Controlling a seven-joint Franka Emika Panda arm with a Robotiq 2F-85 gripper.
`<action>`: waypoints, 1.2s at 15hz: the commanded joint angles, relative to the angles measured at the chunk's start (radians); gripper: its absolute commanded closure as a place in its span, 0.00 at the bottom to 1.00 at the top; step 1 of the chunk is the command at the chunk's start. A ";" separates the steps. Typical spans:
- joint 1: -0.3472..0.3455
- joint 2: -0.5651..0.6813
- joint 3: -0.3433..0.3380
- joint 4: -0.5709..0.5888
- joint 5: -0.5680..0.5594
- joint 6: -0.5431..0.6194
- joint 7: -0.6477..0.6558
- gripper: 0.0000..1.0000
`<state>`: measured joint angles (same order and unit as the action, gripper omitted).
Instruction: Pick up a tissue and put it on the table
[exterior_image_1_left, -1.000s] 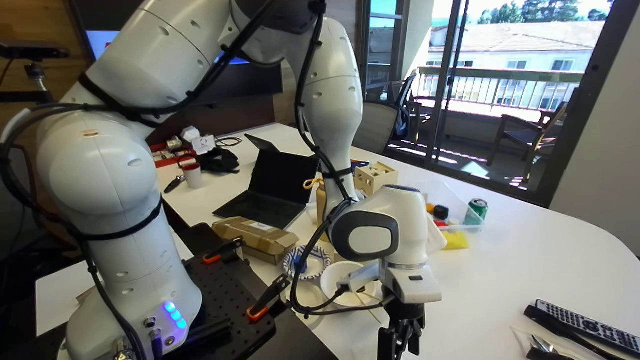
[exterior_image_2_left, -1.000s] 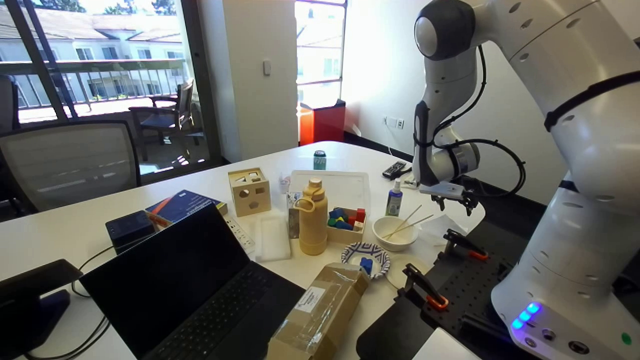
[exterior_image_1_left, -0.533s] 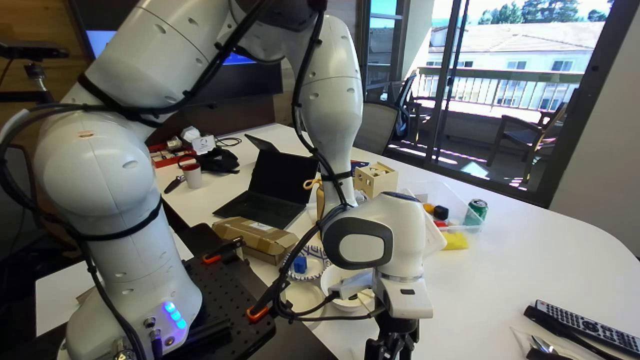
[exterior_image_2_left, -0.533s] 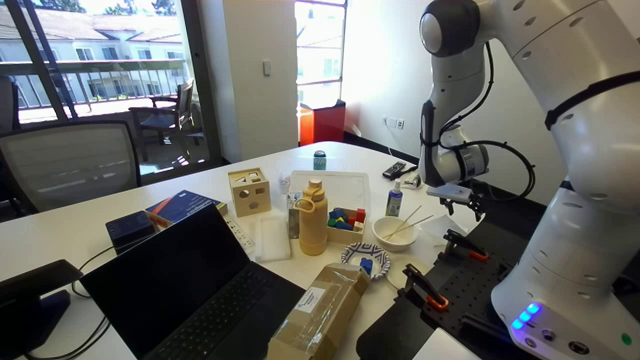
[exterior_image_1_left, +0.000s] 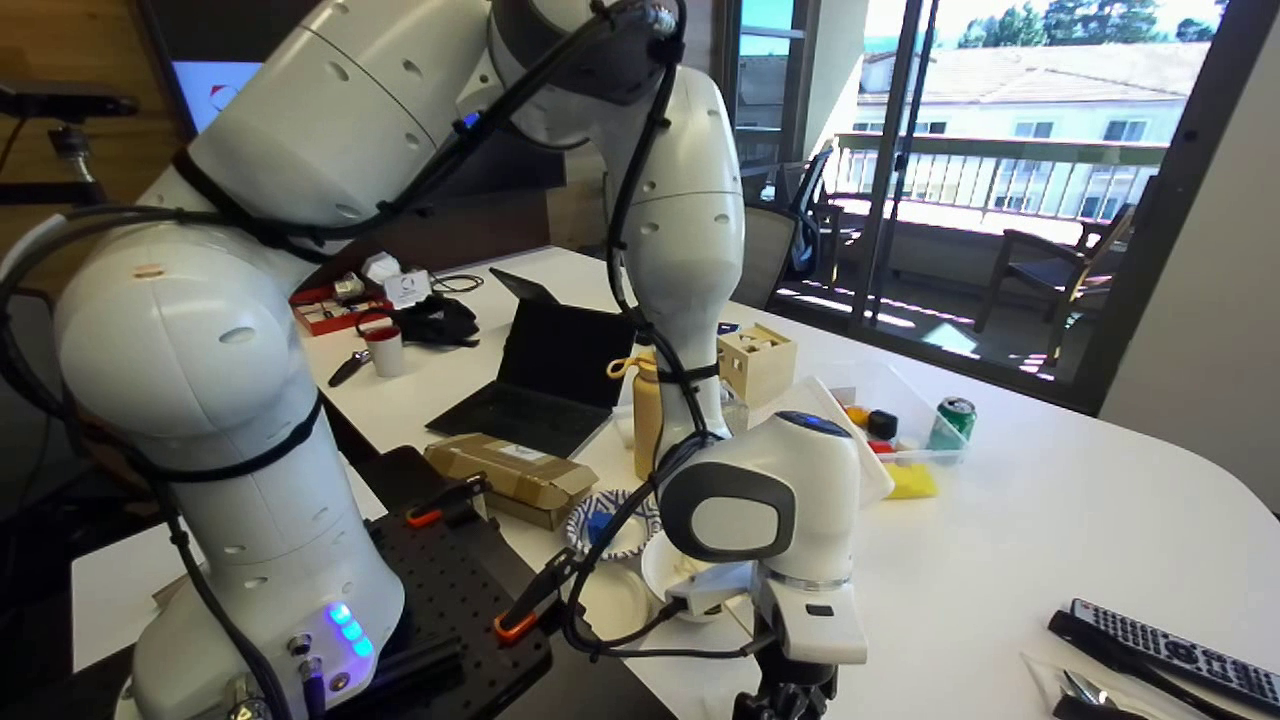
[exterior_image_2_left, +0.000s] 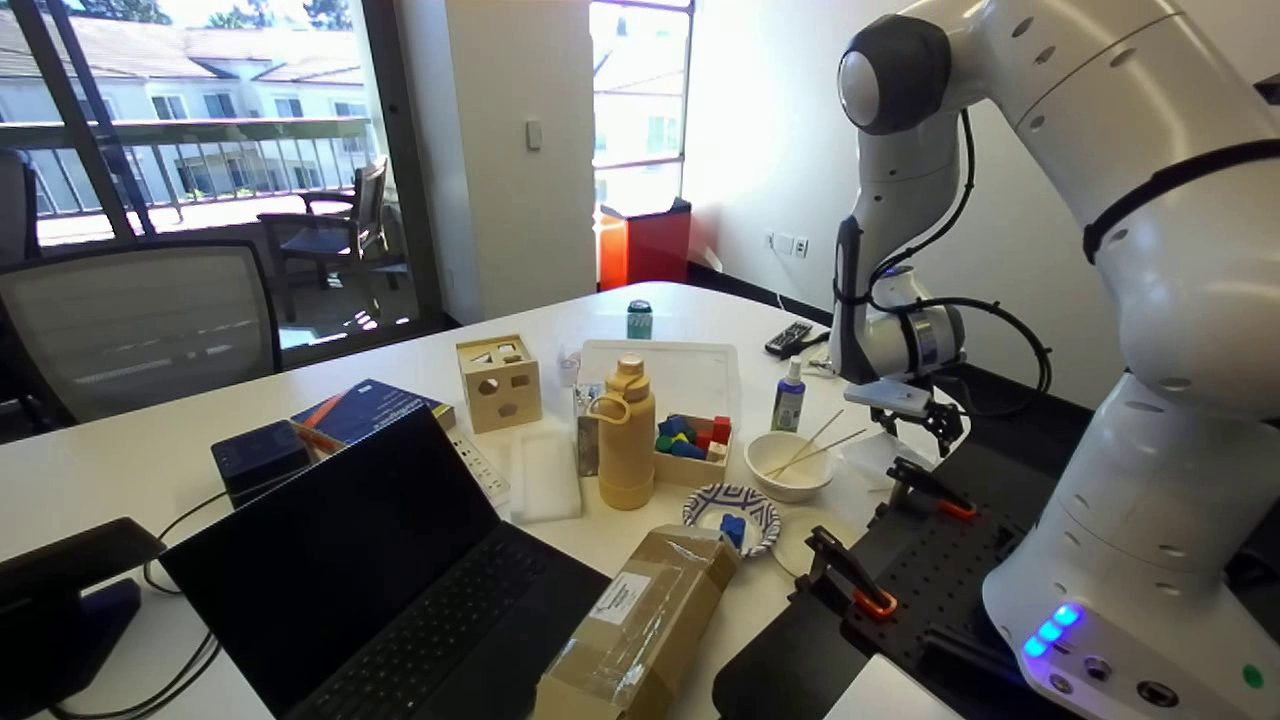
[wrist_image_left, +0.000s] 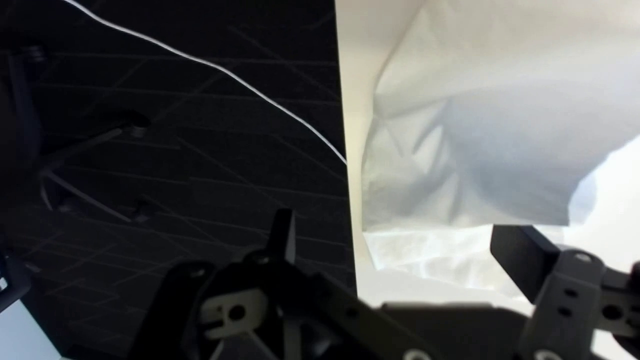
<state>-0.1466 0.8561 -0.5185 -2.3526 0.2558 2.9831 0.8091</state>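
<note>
The white crumpled tissue (wrist_image_left: 480, 145) fills much of the right half of the wrist view, lying by the edge of the white table (wrist_image_left: 360, 60). In an exterior view the tissue (exterior_image_2_left: 878, 455) lies right of the white bowl. The table also shows in both exterior views (exterior_image_1_left: 1010, 560) (exterior_image_2_left: 100, 470). My gripper (wrist_image_left: 402, 232) is open and empty in the wrist view. Its right finger overlaps the tissue's near part; its left finger is over the dark floor beyond the edge. In an exterior view the gripper (exterior_image_2_left: 915, 430) hangs above the tissue; whether it touches cannot be told.
The white bowl (exterior_image_2_left: 795, 488) with chopsticks and a blue spray bottle (exterior_image_2_left: 788, 398) stand beside the tissue. A patterned bowl (exterior_image_2_left: 768, 520) holds a blue block. A black clamp (exterior_image_2_left: 930, 487) sticks up on the robot's mount board. A remote (exterior_image_1_left: 1180, 650) lies farther along the table.
The arm has moved so that the gripper is lower, nearer the tabletop and tissue, with a small sideways shift. The objects on the table have not visibly moved.
</note>
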 joint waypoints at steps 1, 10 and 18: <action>-0.034 0.051 0.013 0.078 0.024 -0.050 -0.024 0.00; -0.118 0.145 0.076 0.184 0.039 -0.073 -0.031 0.00; -0.193 0.116 0.173 0.231 0.065 -0.056 -0.069 0.00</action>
<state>-0.3020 0.9963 -0.3899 -2.1373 0.2876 2.9367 0.8001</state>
